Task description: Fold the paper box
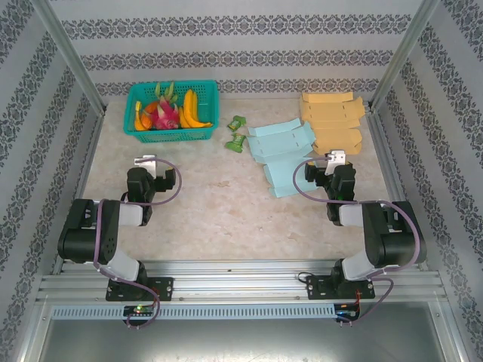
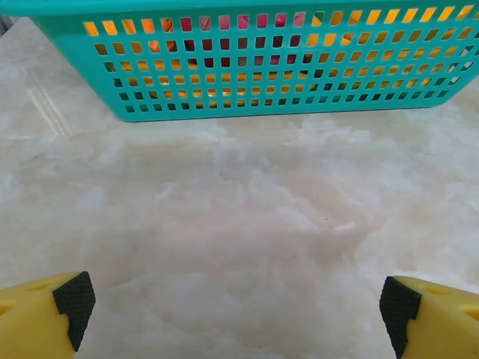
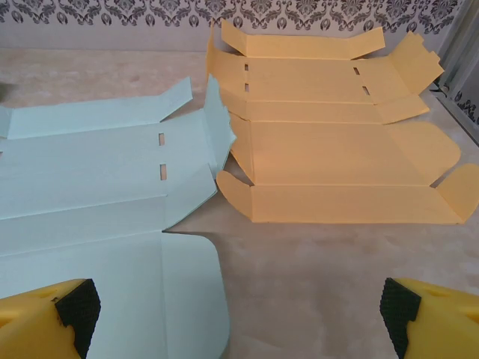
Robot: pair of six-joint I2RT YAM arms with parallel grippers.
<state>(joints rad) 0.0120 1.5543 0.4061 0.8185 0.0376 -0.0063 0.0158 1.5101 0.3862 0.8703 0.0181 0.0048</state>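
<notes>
Two unfolded paper box blanks lie flat at the back right of the table. The pale blue blank (image 1: 283, 154) (image 3: 97, 202) is nearer the middle, and the yellow-orange blank (image 1: 332, 121) (image 3: 337, 149) lies beside it toward the right wall. My right gripper (image 1: 330, 164) (image 3: 236, 314) hovers open over the right edge of the blue blank's near part, nothing between its fingers. Over bare table on the left my left gripper (image 1: 149, 167) (image 2: 236, 307) is open and empty, facing the basket.
A teal basket (image 1: 205, 113) (image 2: 254, 75) of fruit stands at the back left. Two small green packets (image 1: 237, 133) lie between basket and blue blank. Patterned walls and slanted metal posts (image 1: 68, 53) enclose the marble tabletop (image 1: 219, 211).
</notes>
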